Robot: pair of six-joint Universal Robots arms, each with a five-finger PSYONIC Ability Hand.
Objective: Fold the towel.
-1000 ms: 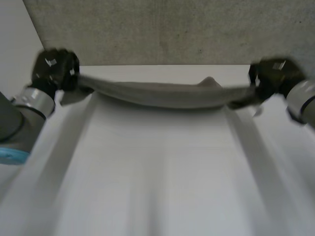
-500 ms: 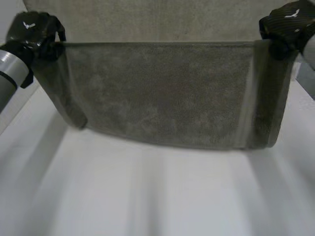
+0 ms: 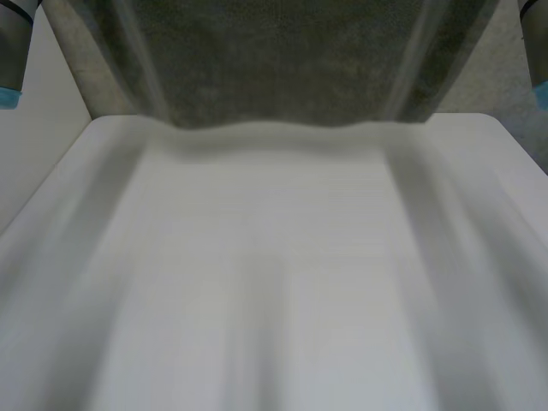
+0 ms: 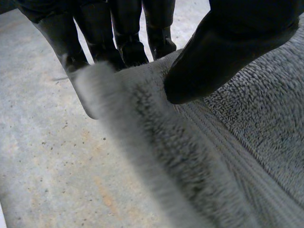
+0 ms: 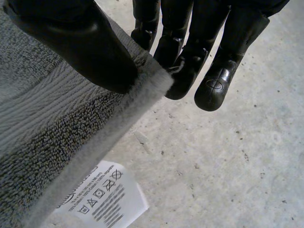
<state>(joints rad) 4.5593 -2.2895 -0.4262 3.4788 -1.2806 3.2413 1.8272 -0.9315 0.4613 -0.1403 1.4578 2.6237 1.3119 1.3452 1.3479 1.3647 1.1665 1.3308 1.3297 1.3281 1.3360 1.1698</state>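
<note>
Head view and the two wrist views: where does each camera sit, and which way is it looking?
Head view: between and behind the arms, looking down at the white table and the lifted towel; the left arm and right arm show at its upper corners.
Left wrist view: on the left wrist, looking along the left hand, which pinches the towel's edge above the floor.
Right wrist view: on the right wrist, looking along the right hand, which pinches the towel near its care label.
Shared: all three see the towel.
</note>
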